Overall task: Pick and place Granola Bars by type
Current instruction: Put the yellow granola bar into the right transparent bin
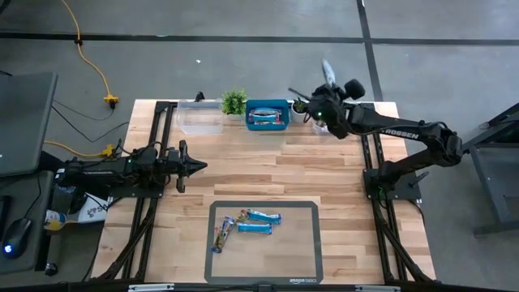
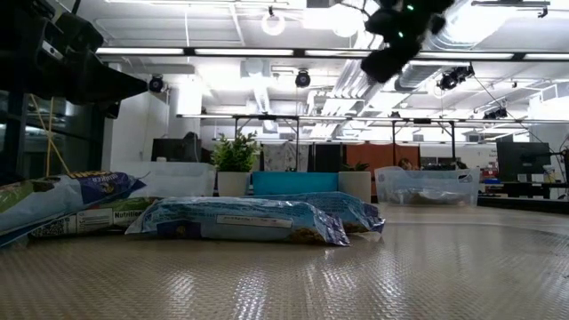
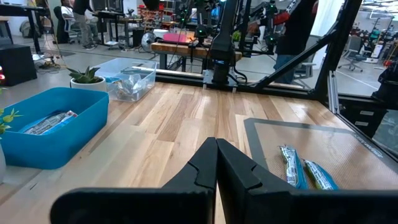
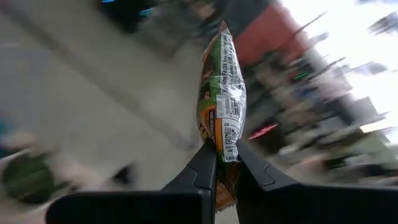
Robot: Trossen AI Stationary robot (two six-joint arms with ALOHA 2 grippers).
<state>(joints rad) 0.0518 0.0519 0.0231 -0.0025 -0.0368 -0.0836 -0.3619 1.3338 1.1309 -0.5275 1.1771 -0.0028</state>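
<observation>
My right gripper [image 1: 325, 91] is raised over the table's far right corner, shut on a green-and-orange granola bar [image 4: 222, 81]. The bar shows as a pale streak [image 1: 328, 71] in the high view. Four more bars lie flat on the dark mat [image 1: 304, 259] near the front edge: two light blue [image 1: 263, 216] and two multicoloured [image 1: 223, 235]. A blue bin [image 1: 268, 115] at the far edge holds light blue bars. My left gripper [image 1: 195, 166] waits shut at the table's left side, touching nothing. My right gripper pinches one end of the bar's wrapper [image 4: 225, 149] between its two fingers. The bar lies along the fingers and sticks out past their tips, lifted clear of the table and bins.
A clear bin [image 1: 201, 118] and a small potted plant [image 1: 233, 101] stand left of the blue bin. A second plant [image 3: 84, 76] and a clear bin with wrappers [image 3: 130, 78] stand to its right, under my right arm. Bare wood lies mid-table.
</observation>
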